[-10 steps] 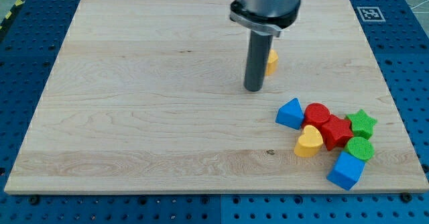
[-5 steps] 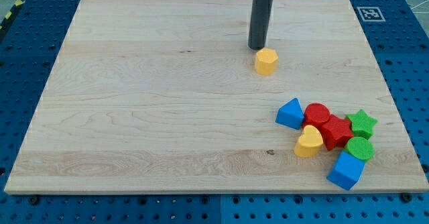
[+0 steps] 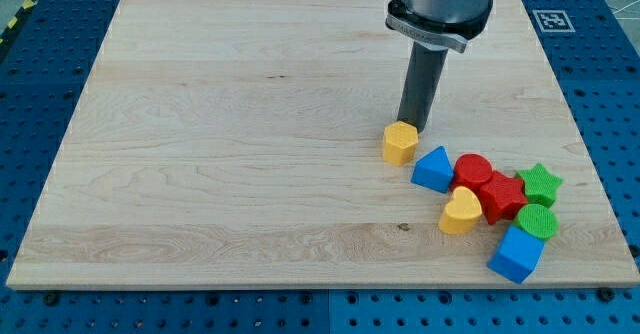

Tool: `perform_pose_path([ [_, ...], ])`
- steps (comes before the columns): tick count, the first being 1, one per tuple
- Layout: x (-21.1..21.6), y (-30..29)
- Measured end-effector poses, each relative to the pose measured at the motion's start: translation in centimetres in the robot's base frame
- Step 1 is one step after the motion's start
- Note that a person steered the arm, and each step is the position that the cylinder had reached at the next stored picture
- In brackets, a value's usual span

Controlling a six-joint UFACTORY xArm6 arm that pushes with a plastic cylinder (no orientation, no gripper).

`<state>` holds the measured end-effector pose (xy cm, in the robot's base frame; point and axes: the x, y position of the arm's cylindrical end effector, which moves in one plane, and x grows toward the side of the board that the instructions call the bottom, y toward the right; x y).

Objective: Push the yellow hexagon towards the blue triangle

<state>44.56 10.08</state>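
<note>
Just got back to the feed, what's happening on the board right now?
My tip sits right behind the yellow hexagon, on its upper-right side, pushing it toward the blue triangle. The hexagon is now close to the triangle's upper-left, with a small gap between them. The triangle lies at the left edge of a cluster with a red cylinder, a red star and a yellow heart.

The arm enters from the 12 o'clock edge of the view. Its rod hangs upright, slightly tilted, and my tip (image 3: pixel 412 129) sits on the board at centre-right.
</note>
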Motion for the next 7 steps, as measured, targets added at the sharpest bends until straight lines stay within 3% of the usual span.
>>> perform_pose_path([
  [3,-2.2,-3.2],
  [4,-0.8,-3.2],
  [7,2.6,4.8],
])
